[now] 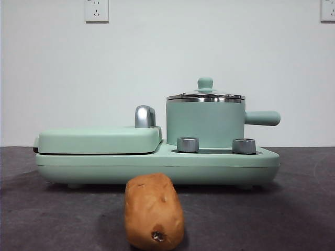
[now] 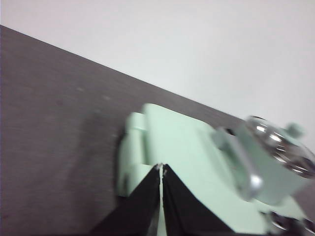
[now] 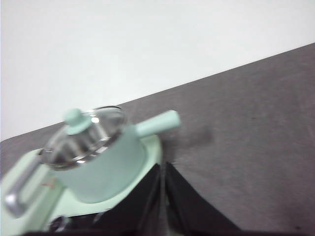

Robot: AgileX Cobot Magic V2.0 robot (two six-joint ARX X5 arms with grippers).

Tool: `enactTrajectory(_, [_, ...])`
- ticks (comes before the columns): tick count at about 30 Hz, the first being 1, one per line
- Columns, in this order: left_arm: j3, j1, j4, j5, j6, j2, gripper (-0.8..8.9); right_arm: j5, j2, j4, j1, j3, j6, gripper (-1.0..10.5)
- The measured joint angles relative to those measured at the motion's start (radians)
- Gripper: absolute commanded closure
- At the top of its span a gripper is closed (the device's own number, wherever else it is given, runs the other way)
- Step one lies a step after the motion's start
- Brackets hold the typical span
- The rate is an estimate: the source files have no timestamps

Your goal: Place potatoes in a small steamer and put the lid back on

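The potato was laid on the dark worktop just before the green cooker base, with bare worktop to either side. The small steamer was seated on that base, the lid on it. The left claw was held over the base's griddle end and the right claw beside the steamer, both pressed together.

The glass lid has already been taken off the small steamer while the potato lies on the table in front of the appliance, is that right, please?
Not quite: the front view shows the glass lid sitting on the small steamer, not taken off. The potato does lie on the table in front of the appliance.
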State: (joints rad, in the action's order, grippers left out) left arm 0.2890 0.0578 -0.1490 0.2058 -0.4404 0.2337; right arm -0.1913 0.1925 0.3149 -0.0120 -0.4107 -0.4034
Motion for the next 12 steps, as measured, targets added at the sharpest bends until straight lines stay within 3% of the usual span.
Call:
enactTrajectory(6, [0.201, 0.008, -0.027, 0.163, 0.018, 0.206, 8.06, -0.131, 0.176, 0.147, 0.000, -0.227, 0.014, 9.3])
enactTrajectory(12, [0.397, 0.008, -0.066, 0.323, 0.030, 0.425, 8.06, -0.230, 0.348, 0.356, 0.000, -0.430, 0.134, 9.3])
